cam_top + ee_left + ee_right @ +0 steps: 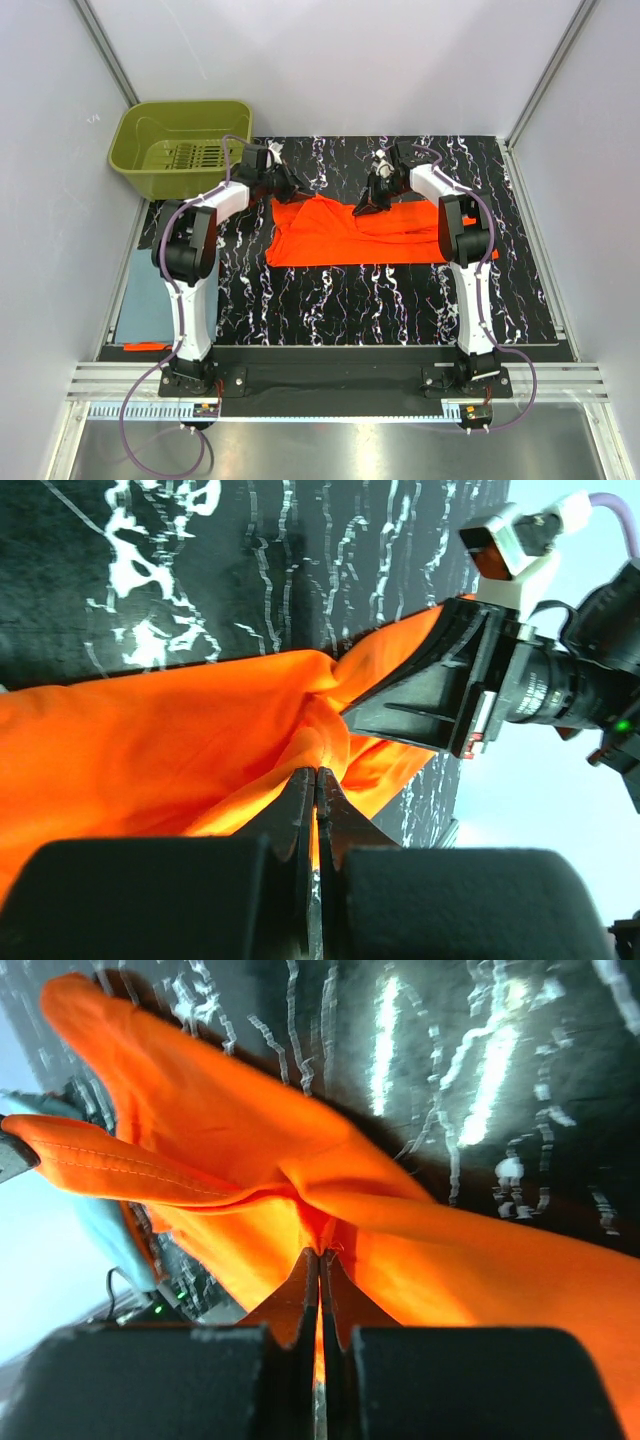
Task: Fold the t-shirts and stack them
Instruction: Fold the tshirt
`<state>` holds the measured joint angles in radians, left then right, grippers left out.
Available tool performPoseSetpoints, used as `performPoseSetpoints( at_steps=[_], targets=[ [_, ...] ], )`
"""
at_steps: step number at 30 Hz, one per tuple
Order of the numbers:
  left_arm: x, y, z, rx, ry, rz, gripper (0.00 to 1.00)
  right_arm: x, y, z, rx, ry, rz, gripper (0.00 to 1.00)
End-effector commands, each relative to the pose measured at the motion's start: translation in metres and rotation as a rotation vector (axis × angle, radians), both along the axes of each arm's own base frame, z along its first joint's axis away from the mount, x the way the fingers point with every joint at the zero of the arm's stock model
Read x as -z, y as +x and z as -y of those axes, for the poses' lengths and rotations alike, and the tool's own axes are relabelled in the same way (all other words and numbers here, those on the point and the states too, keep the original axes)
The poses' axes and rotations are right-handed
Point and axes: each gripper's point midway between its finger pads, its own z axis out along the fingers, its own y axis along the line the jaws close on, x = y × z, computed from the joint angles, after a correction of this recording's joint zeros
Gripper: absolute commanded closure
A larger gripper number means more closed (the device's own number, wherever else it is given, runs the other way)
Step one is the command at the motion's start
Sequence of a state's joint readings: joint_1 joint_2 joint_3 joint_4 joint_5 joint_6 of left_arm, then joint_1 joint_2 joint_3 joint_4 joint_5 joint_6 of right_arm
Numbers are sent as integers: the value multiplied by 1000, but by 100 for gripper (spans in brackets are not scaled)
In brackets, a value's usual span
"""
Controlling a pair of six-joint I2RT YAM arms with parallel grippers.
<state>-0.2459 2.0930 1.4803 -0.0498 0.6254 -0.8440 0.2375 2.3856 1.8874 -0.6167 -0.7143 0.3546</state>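
Note:
The orange t-shirt [330,240] lies partly spread on the black marbled mat, its far edge bunched and lifted between the two arms. My left gripper [297,190] is at the shirt's far left corner. In the left wrist view it [318,775] is shut on a pinch of the orange cloth [150,750]. My right gripper [365,205] is at the far edge near the middle. The right wrist view shows it [320,1255] shut on a fold of the orange cloth [200,1100]. A blue-grey t-shirt [155,290] lies folded flat at the mat's left edge.
An olive-green basket [135,140] stands at the back left, just behind the left gripper. The black marbled mat [380,300] covers the table between white walls. The right arm's wrist camera [510,540] hangs close to the left gripper.

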Motion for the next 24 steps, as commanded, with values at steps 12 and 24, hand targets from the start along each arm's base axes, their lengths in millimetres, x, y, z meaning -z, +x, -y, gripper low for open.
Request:
performPoseSetpoints(
  at_steps=[12, 24],
  targets=[
    [2, 28, -4, -1, -13, 56, 100, -22, 20, 12, 41, -105, 133, 100],
    [1, 17, 3, 42, -47, 24, 97, -42, 10, 12, 39, -80, 142, 100]
  ],
)
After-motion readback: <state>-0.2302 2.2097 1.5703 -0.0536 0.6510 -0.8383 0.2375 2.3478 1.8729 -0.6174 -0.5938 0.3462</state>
